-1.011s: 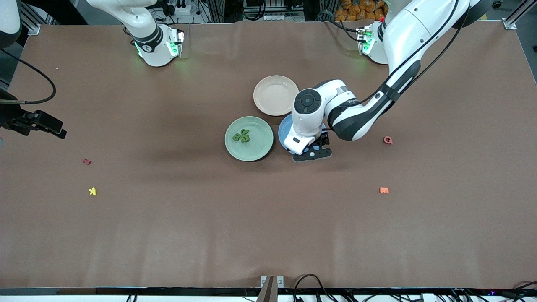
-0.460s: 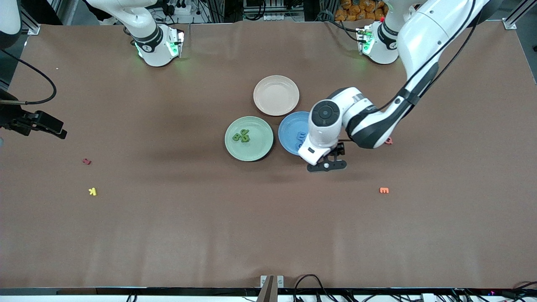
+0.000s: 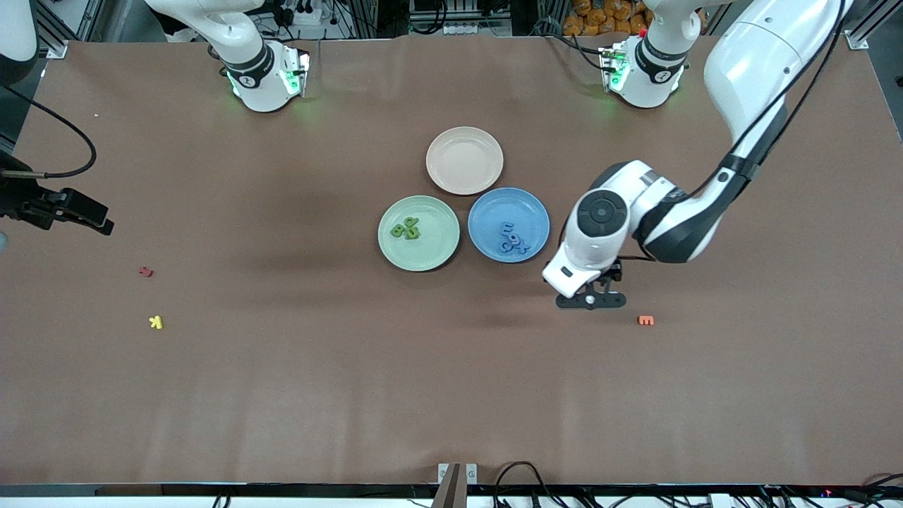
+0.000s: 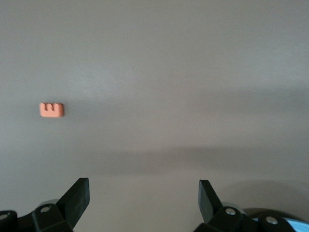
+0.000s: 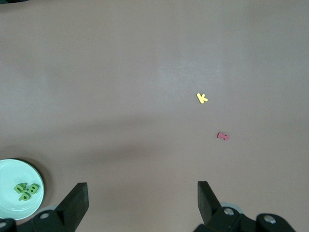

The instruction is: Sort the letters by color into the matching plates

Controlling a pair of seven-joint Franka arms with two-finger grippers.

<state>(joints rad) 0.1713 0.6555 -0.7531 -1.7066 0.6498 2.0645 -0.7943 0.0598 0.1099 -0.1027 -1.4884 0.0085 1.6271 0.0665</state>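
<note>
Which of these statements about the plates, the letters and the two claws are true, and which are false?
1. The green letters lie in the mint green plate. True.
2. The blue plate is empty. False: the blue letters lie in it.
3. The left claw holds an orange letter. False: it is open and empty over bare table; the orange letter lies apart.
4. The beige plate holds no letters. True.
5. The right claw is open. True.
</note>
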